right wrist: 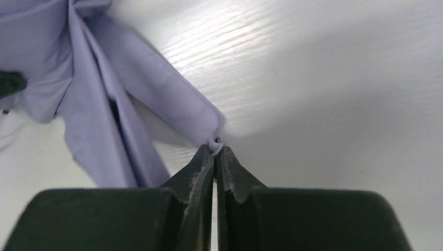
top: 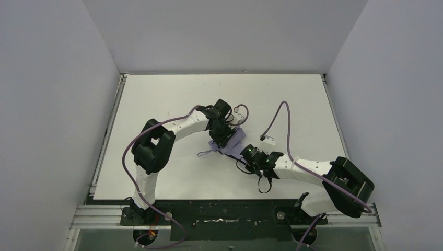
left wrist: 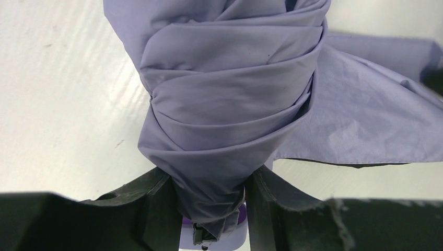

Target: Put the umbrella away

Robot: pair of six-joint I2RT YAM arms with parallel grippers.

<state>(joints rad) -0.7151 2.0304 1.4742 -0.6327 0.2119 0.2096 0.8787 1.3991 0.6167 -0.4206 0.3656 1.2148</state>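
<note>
The umbrella [top: 232, 140] is folded, pale lavender, lying mid-table between both arms. In the left wrist view its twisted fabric bundle [left wrist: 230, 104] fills the frame, and my left gripper [left wrist: 211, 209] is shut around its narrow end, where a lavender knob shows under the cloth. A loose flap [left wrist: 365, 120] spreads to the right. In the right wrist view my right gripper [right wrist: 214, 151] is shut on the tip of a flat lavender strap [right wrist: 156, 99] that runs up-left to the fabric. In the top view the right gripper [top: 245, 152] sits at the umbrella's near right edge.
The white table [top: 172, 94] is walled at the back and both sides. A purple cable [top: 279, 112] loops above the table right of the umbrella, ending at a small white connector [top: 268, 139]. A thin lavender cord end [top: 205, 153] lies left of the umbrella.
</note>
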